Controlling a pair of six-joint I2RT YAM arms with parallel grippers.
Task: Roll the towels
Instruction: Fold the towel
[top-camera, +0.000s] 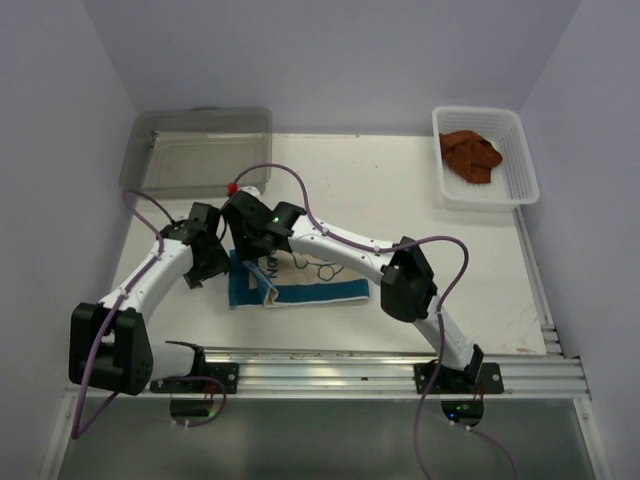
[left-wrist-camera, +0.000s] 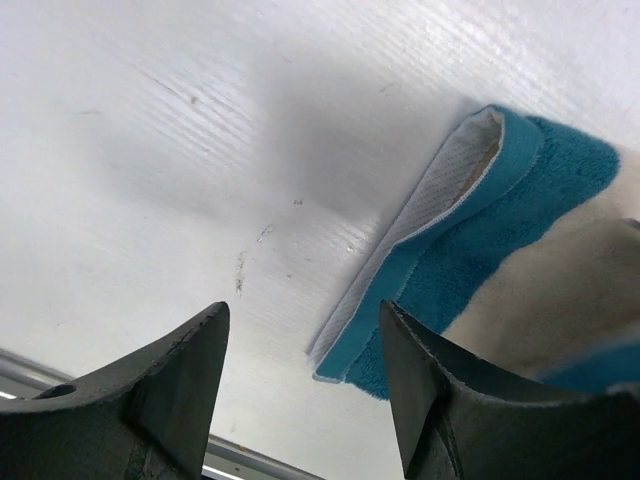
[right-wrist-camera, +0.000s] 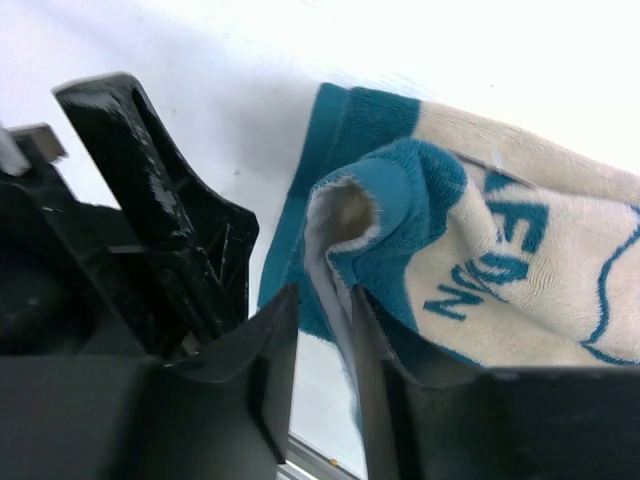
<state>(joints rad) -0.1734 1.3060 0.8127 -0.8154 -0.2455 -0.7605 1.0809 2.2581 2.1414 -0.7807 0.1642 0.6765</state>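
Observation:
The cream towel (top-camera: 310, 285) with blue edges and blue lettering lies flat on the table in front of the arms, its left end folded up. In the right wrist view a curled blue fold of this towel (right-wrist-camera: 400, 200) rises by my right gripper (right-wrist-camera: 323, 300). The jaws stand a little apart, and the towel's pale edge hangs between them against the right finger. My left gripper (left-wrist-camera: 303, 310) is open and empty just left of the towel's blue corner (left-wrist-camera: 470, 230). From above, the left gripper (top-camera: 212, 268) and the right gripper (top-camera: 258, 262) meet at the towel's left end. The rust-brown towel (top-camera: 470, 155) lies crumpled in the basket.
A white mesh basket (top-camera: 515, 185) stands at the back right and a clear plastic bin (top-camera: 200, 150) at the back left. A metal rail (top-camera: 330, 365) runs along the near table edge. The left arm's black gripper body (right-wrist-camera: 150, 200) sits close beside my right fingers.

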